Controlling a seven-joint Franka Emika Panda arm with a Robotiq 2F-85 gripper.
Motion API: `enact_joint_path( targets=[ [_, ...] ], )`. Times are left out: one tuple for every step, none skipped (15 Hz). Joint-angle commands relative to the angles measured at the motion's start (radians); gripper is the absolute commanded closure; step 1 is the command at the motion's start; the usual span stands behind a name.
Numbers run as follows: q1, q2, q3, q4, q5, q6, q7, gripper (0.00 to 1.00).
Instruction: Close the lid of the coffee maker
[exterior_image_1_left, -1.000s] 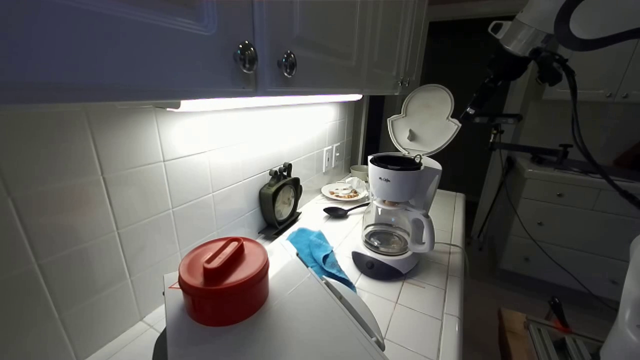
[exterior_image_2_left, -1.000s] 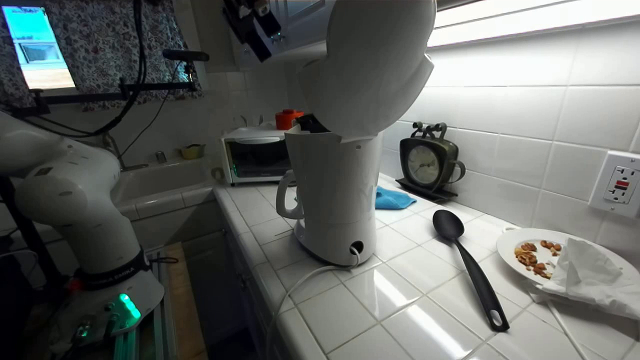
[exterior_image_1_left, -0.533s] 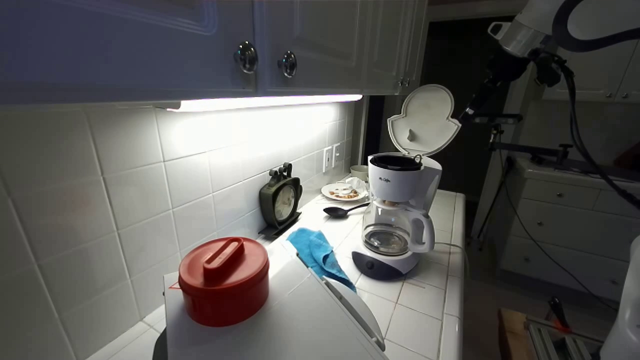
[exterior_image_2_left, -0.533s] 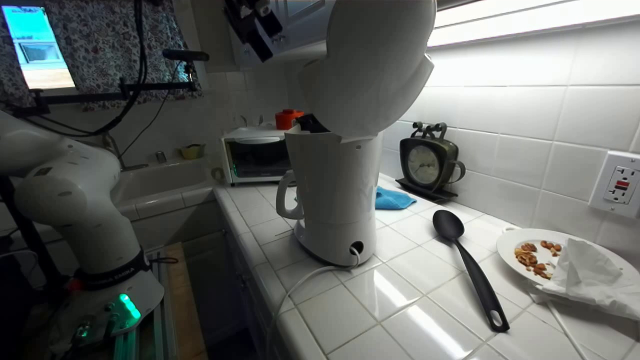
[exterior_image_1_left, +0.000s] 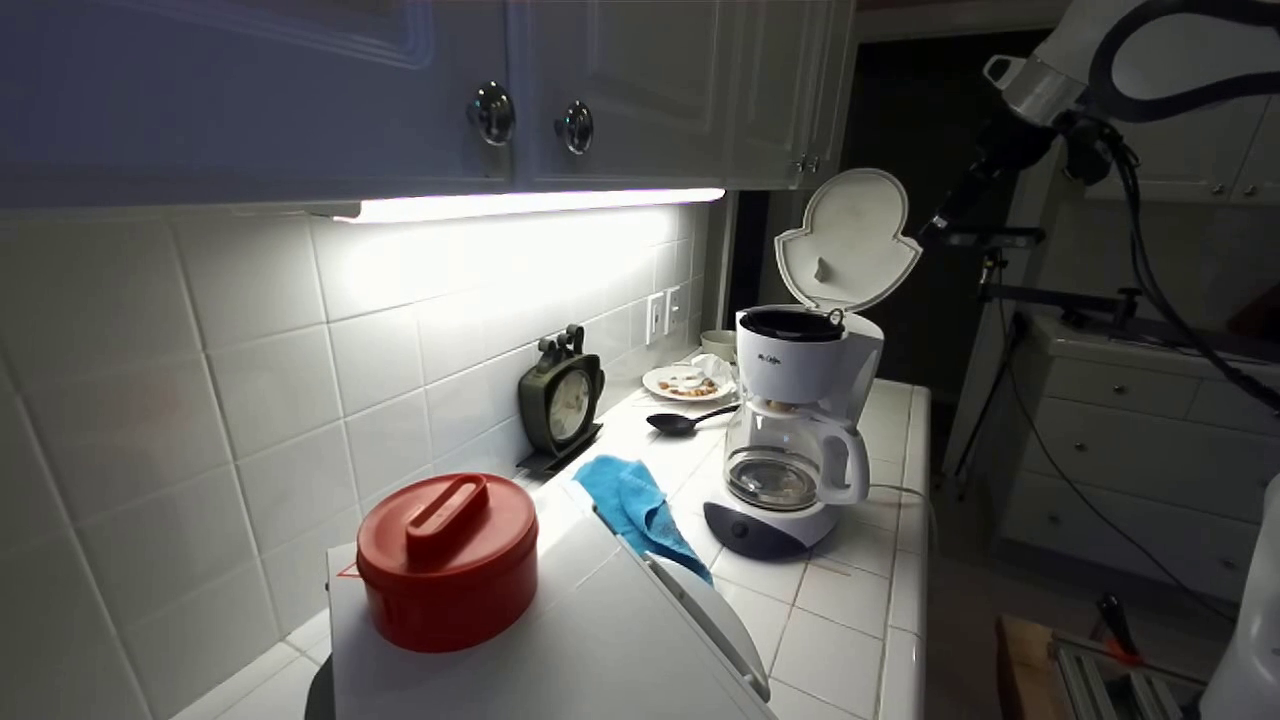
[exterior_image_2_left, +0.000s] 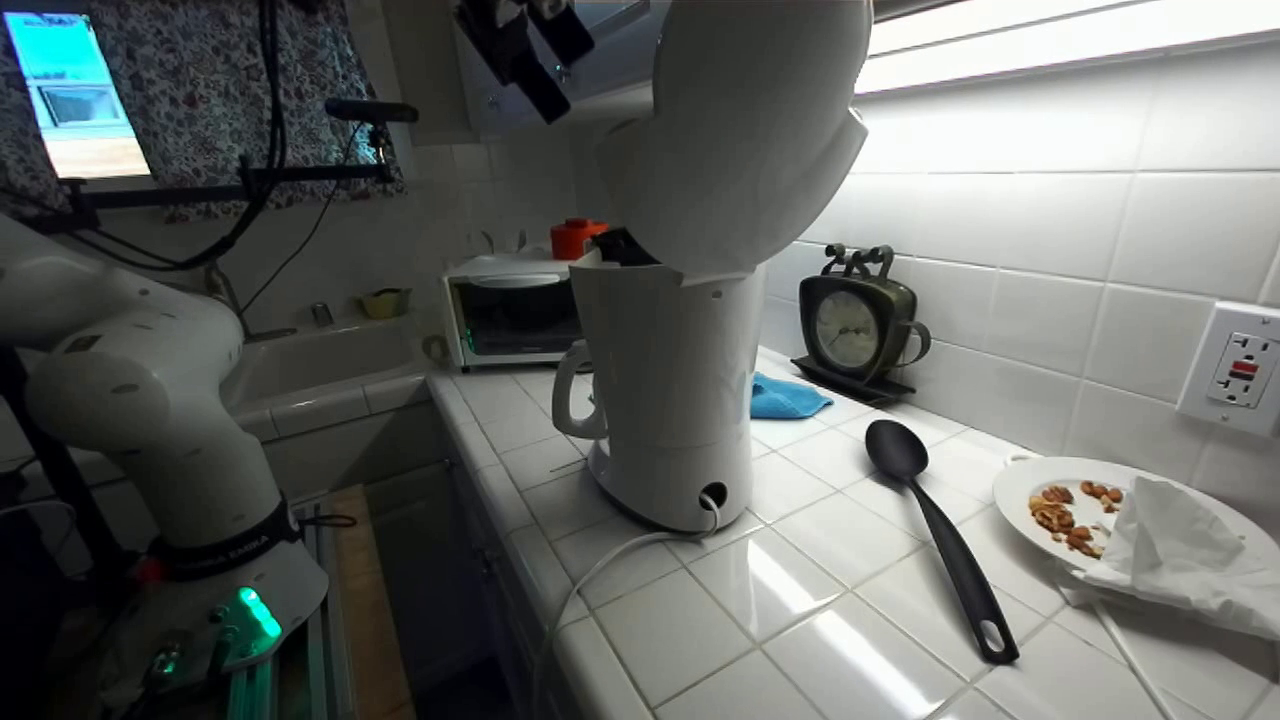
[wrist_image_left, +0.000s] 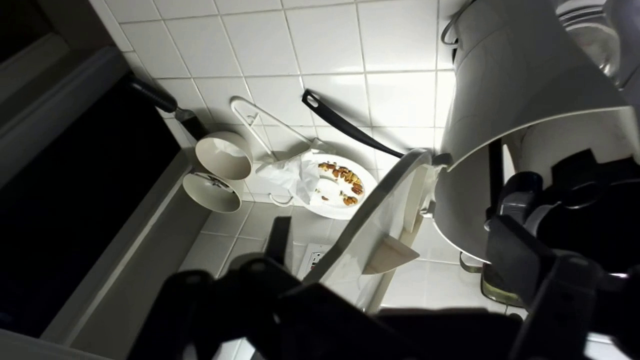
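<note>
Nearest is the tool (exterior_image_2_left: 566, 82), its fingers (exterior_image_2_left: 540, 92) standing apart with nothing held, dark along the bottom of the wrist view. Next comes the lid (exterior_image_1_left: 850, 240), raised near upright on its hinge; in the wrist view its rim slants down the middle of the frame, between the fingers as it looks there, with part of the inner face turned to the right. The exterior views settle the depth better. In an exterior view the fingertips (exterior_image_1_left: 940, 220), at the upper right of the frame, end just beside the lid's right-hand corner; in an exterior view, toward the top of the frame, background shows between the tool and the lid (exterior_image_2_left: 755, 130), so the two are near but apart. I judge the step in hand to be the approach, the closing itself not yet begun. The next move probably calls for reaching in until a finger is behind the lid's outer face, then sweeping it over and down; a push may be enough, without a grip. Below the lid, the coffee maker (exterior_image_1_left: 800, 372) stands upright on the white-tiled table (exterior_image_1_left: 835, 655), its dark-rimmed top uncovered. Farther off in the wrist view, left of the lid, are a black spoon (wrist_image_left: 345, 124), of which only the handle shows, a plate (wrist_image_left: 332, 213) of nuts (wrist_image_left: 345, 175) with crumpled paper (wrist_image_left: 295, 175) and, beyond, two pale cups (wrist_image_left: 232, 157).
</note>
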Motion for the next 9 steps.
enact_joint_path(
  targets=[
    [-0.008, 0.037, -0.026, 0.030, 0.039, 0.047, -0.051, 0.00],
    [-0.013, 0.044, -0.028, 0.034, 0.042, 0.050, -0.049, 0.00],
    [-0.011, 0.050, -0.034, 0.038, 0.044, 0.059, -0.055, 0.00],
    [-0.003, 0.054, -0.047, 0.039, 0.048, 0.081, -0.069, 0.00],
    [0.003, 0.062, -0.059, 0.037, 0.049, 0.118, -0.084, 0.00],
    [0.008, 0.069, -0.069, 0.036, 0.059, 0.140, -0.094, 0.00],
    [0.012, 0.077, -0.081, 0.032, 0.071, 0.171, -0.105, 0.00],
    [0.016, 0.085, -0.092, 0.029, 0.085, 0.202, -0.119, 0.00],
    [0.025, 0.094, -0.105, 0.031, 0.106, 0.225, -0.138, 0.00]
  ],
)
